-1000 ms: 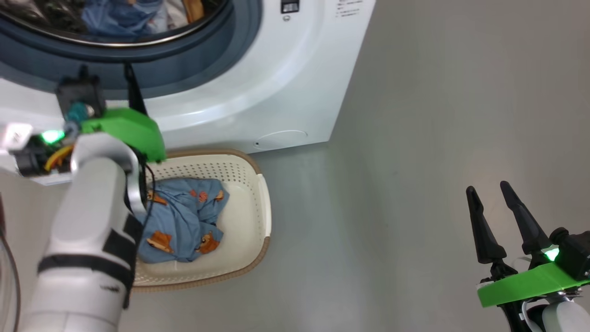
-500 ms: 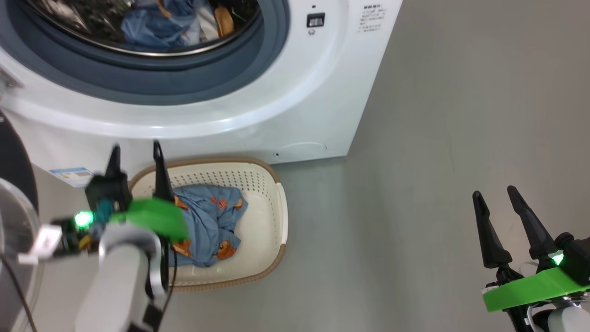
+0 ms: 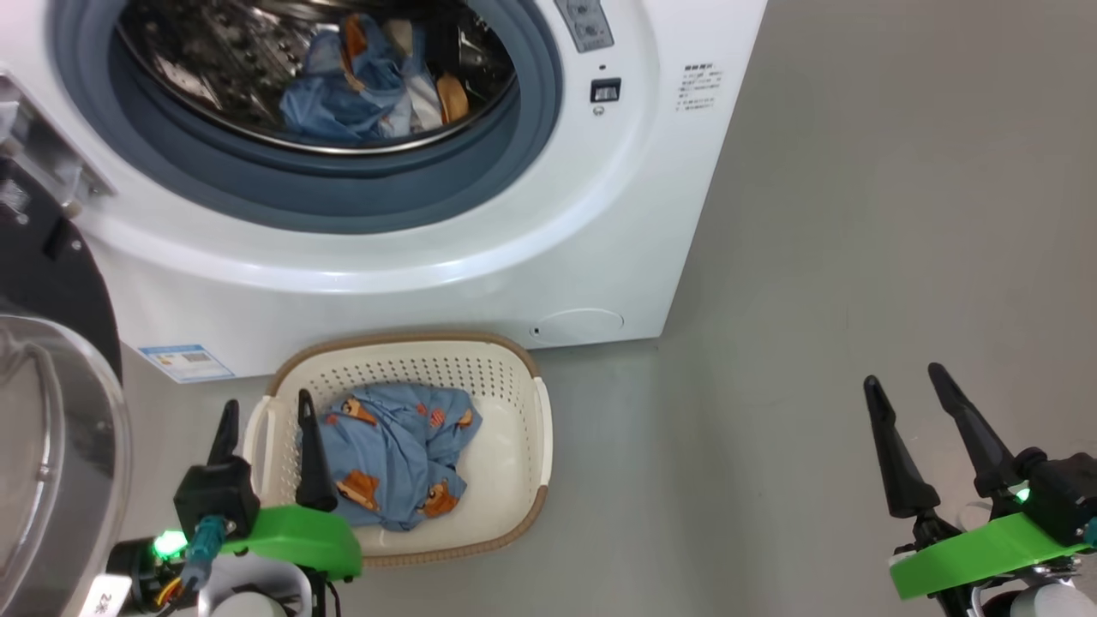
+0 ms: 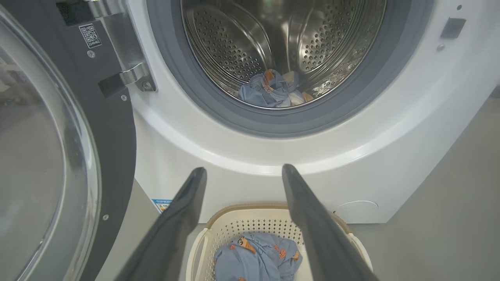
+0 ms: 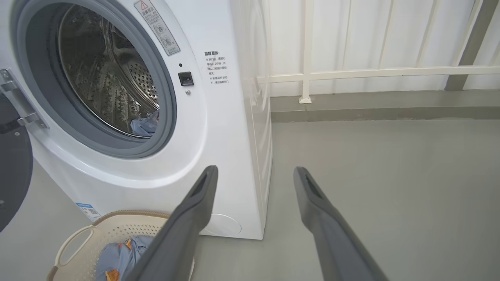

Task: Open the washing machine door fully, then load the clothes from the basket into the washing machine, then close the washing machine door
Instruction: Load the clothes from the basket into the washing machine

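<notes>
Left gripper (image 3: 264, 403) sits low at the near left, its two dark fingers spread wide with nothing between them, tips pointing toward the machine and hovering just over the left end of the basket (image 3: 518, 446). Further left, the washing machine door (image 3: 51, 283) stands swung wide on its hinge at the left of the opening, black ring upright, clear glass bulge facing the near side. Just beside it, a small blue label (image 3: 184, 362) sticks low on the white front. On to the basket: it's on the floor (image 3: 857, 214), right up against the foot of the washing machine (image 3: 514, 257), open side up, white handles at its left and right ends, so its length seems to run along the machine's front. One crumpled piece of the clothes (image 3: 394, 454) lies in its left half, stretching from far to near. Above, more blue fabric rests low in the steel drum (image 3: 214, 68), behind the blue-grey seal (image 3: 343, 197). Far right, well apart, the right gripper (image 3: 904, 377) hangs over bare floor, fingers parted and holding nothing, tips angled up and slightly left.
</notes>
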### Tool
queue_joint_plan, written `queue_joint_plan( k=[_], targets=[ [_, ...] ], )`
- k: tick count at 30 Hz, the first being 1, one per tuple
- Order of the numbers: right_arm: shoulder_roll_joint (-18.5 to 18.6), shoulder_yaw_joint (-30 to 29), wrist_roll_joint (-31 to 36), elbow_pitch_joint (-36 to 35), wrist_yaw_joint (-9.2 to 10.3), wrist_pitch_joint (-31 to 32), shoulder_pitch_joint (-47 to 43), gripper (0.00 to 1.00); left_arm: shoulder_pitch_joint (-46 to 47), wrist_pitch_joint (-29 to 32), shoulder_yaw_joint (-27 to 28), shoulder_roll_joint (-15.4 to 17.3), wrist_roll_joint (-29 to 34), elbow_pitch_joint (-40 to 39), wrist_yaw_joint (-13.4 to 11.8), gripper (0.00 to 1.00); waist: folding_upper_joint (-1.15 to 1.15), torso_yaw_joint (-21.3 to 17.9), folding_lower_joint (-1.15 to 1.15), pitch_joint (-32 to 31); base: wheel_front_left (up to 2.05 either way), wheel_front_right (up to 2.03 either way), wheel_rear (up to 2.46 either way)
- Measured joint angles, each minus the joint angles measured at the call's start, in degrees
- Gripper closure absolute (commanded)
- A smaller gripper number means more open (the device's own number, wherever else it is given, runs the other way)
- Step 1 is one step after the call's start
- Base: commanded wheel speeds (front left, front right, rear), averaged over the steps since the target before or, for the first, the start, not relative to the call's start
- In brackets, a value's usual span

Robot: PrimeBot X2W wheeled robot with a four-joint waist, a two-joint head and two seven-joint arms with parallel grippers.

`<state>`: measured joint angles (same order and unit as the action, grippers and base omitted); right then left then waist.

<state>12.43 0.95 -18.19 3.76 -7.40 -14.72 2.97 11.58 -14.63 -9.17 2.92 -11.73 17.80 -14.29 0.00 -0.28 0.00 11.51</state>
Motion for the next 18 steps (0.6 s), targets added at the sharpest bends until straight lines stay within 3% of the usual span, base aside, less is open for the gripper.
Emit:
queue_joint_plan(
  k=[18],
  targets=[
    [0.54, 1.43, 0.98, 0.66, 0.0, 0.0, -3.04, 0.0, -7.45, 0.0, 3.92, -0.42, 0.96, -3.24, 1.32, 0.0, 0.0, 0.3, 0.0, -6.67, 0.0, 0.0, 0.0]
  ],
)
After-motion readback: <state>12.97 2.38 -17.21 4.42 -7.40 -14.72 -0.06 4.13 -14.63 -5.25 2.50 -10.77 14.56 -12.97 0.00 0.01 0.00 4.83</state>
